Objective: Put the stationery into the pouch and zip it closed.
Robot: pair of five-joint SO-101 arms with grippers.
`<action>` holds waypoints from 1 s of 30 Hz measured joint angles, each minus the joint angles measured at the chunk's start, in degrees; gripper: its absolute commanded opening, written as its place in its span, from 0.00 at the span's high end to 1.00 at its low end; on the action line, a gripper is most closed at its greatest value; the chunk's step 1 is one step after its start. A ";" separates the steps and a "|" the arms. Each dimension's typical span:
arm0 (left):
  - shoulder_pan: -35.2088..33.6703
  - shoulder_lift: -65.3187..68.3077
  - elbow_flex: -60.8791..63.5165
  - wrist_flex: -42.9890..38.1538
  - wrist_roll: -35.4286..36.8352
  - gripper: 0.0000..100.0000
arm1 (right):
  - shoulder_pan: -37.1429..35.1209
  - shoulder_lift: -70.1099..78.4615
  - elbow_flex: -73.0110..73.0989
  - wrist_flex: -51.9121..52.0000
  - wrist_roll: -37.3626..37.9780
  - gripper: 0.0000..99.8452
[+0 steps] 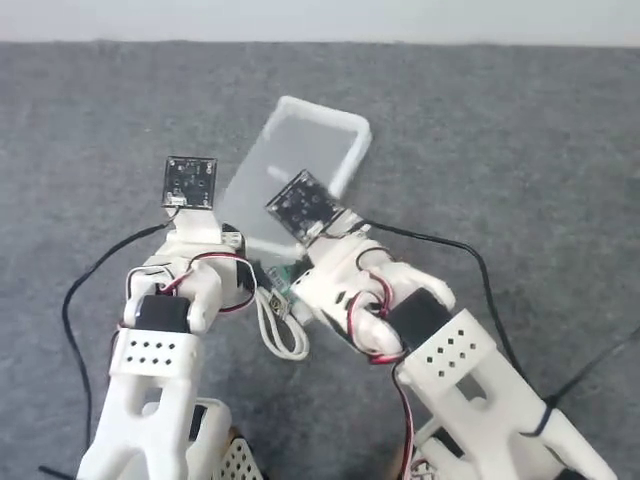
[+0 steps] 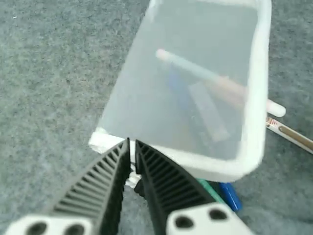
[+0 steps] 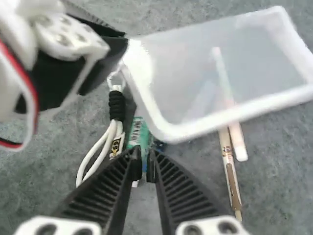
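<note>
Left gripper [image 2: 131, 147] pinched the pouch [image 2: 255, 98] edge, right gripper [image 3: 143, 157] sat nearly shut, any hold hidden, pens [image 2: 200, 73] blurred under the pouch.

Ahead of the left claw [image 2: 131, 145]: the pouch [image 2: 195, 98] blocks the way, with its near white rim pinched at the claw tips.
Outer side of the left claw: bare grey carpet [image 2: 44, 73], free room.
Between the two claws: tight, as a white cord loop [image 3: 100, 152] and a green packet [image 3: 138, 133] lie there.
Ahead of the right claw [image 3: 143, 155]: the green packet lies just under the tips, then comes the pouch rim.
Outer side of the right claw: a pencil [image 3: 229, 164] and a white pen [image 3: 238, 142] jut out past the pouch rim. The carpet past them is open.
Beyond the pouch: open carpet.
</note>
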 measured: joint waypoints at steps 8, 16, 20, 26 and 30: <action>-4.04 0.00 -0.09 0.09 -0.09 0.96 | -1.41 0.00 0.88 0.00 -0.79 0.93; -21.01 0.00 -2.29 2.90 11.08 0.77 | -6.15 7.21 1.14 -1.67 -0.79 0.87; -24.44 0.00 -2.46 2.90 13.71 0.77 | -9.58 17.76 -1.41 -6.77 -0.79 0.87; -24.79 0.00 -2.46 2.90 13.71 0.77 | -11.25 33.23 -10.20 -10.02 -0.79 0.87; -24.97 0.00 -2.46 2.90 13.71 0.77 | -11.96 42.20 -16.44 -10.02 -0.79 0.87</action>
